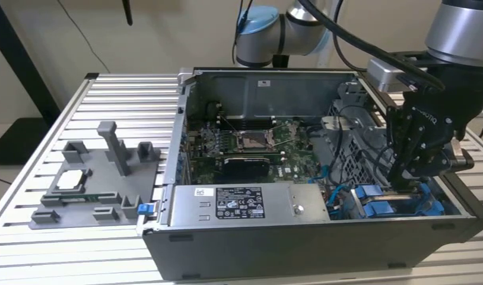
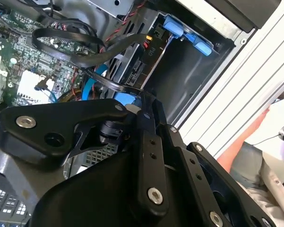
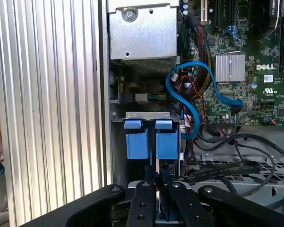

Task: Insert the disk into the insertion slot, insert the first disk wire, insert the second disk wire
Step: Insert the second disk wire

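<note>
Gripper (image 1: 406,178) fingers are seen lowered into the open computer case (image 1: 305,243) over the insertion slot (image 3: 149,116); whether anything is clamped cannot be told. Two bright blue carrier tabs (image 3: 137,144) are counted in the first wrist view, beside a blue cable (image 3: 189,78). A person's sleeve (image 2: 264,175) is seen in the second wrist view.

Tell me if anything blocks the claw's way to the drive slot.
Nothing visible does. In the first wrist view the claw sits close to the blue tabs of the slot. Black cables and a blue cable run beside that gap, toward the circuit board.
</note>
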Robot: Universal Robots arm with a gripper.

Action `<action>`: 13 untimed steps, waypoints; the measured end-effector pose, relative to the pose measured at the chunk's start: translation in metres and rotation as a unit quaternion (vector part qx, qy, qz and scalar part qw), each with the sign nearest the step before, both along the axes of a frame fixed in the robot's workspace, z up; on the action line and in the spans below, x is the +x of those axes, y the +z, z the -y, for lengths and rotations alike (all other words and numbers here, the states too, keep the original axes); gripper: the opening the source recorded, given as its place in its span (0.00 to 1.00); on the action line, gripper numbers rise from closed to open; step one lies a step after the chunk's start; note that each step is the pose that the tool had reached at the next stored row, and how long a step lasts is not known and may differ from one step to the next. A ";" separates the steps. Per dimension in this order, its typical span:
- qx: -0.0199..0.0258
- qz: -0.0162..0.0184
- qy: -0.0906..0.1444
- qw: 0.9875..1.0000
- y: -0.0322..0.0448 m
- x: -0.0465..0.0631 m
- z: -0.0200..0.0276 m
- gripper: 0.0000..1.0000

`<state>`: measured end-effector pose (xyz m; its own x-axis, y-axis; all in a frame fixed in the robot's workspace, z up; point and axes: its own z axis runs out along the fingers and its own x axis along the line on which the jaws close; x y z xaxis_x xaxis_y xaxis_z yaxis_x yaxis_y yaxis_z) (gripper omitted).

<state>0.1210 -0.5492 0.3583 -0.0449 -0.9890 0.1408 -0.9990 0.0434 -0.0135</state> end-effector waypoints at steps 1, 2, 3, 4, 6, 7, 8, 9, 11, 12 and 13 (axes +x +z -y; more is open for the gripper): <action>0.000 0.000 0.000 1.000 0.0000 0.000 0.0000 0.00; 0.000 0.000 0.000 1.000 0.0000 0.000 0.0000 0.00; 0.000 0.000 0.000 1.000 -0.0001 0.000 0.0000 0.00; 0.000 0.000 0.000 1.000 -0.0003 0.000 -0.0001 0.00; 0.005 0.000 0.000 1.000 -0.0004 0.000 0.0000 0.00; 0.011 0.000 0.000 1.000 -0.0003 0.000 0.0000 0.00; 0.020 0.000 0.000 1.000 -0.0003 0.000 0.0000 0.00; 0.029 0.000 0.000 1.000 -0.0004 0.000 0.0000 0.00; 0.047 0.000 0.000 0.999 -0.0004 0.000 0.0010 0.00; 0.056 0.000 0.000 0.998 -0.0005 0.000 0.0023 0.00; 0.065 0.000 0.000 0.998 -0.0007 0.000 0.0039 0.00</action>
